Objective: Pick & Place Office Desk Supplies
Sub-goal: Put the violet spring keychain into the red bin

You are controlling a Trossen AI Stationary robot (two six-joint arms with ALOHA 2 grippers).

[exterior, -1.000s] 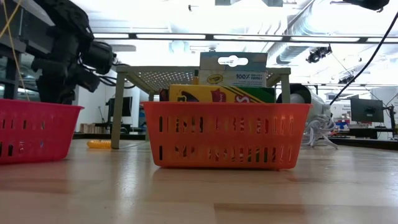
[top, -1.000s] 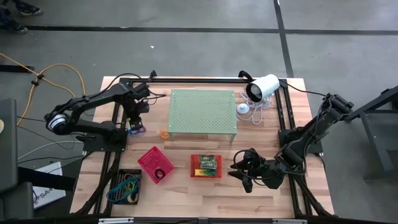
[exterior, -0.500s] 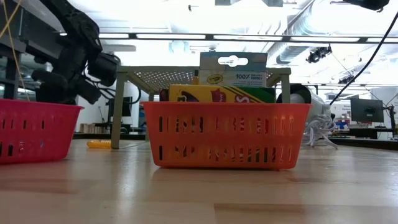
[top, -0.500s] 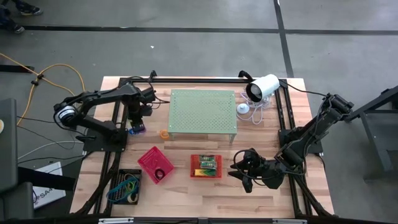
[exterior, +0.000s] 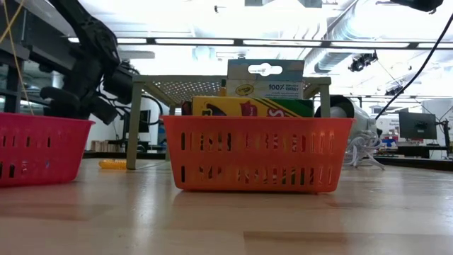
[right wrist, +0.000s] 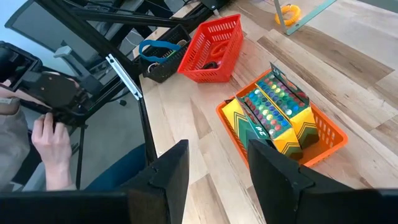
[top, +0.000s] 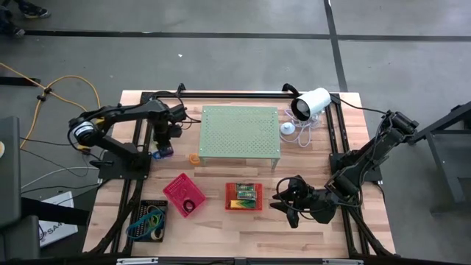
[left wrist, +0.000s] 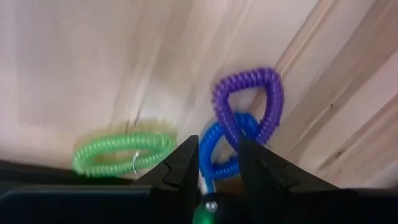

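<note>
- Over by the pale green perforated stand (top: 240,131), three coil loops lie on the worktop (top: 309,228) under the left tool (left wrist: 213,163): one purple coil loop (left wrist: 247,99), one blue coil loop (left wrist: 222,148), one green coil loop (left wrist: 123,151).
- The left tool's fingers (left wrist: 181,167) stand apart, straddling the blue coil loop; whether they actually touch it I can't tell. The purple and blue loops are interlinked; the green one lies just beside them.
- One orange ring (top: 194,158) sits at the stand's near-left corner.
- Three trays lie in front of the stand: one orange tray (top: 244,196), one pink tray (top: 183,194), one black tray (top: 148,220).
- In the orange tray are crayon packs (right wrist: 277,118), yellow and green; I count two, perhaps more behind. From table height a card reads "100%" beside a Crayola logo; the smaller print is too fine to read.
- The black tray holds a tangle of blue and green bands (top: 150,219), too bunched to count.
- The right tool (right wrist: 213,165) hangs just to the right of the orange tray, fingers apart, nothing between them.
- Off beyond the worktop edge, a person's hand (right wrist: 51,144) shows, cut off by the frame.
</note>
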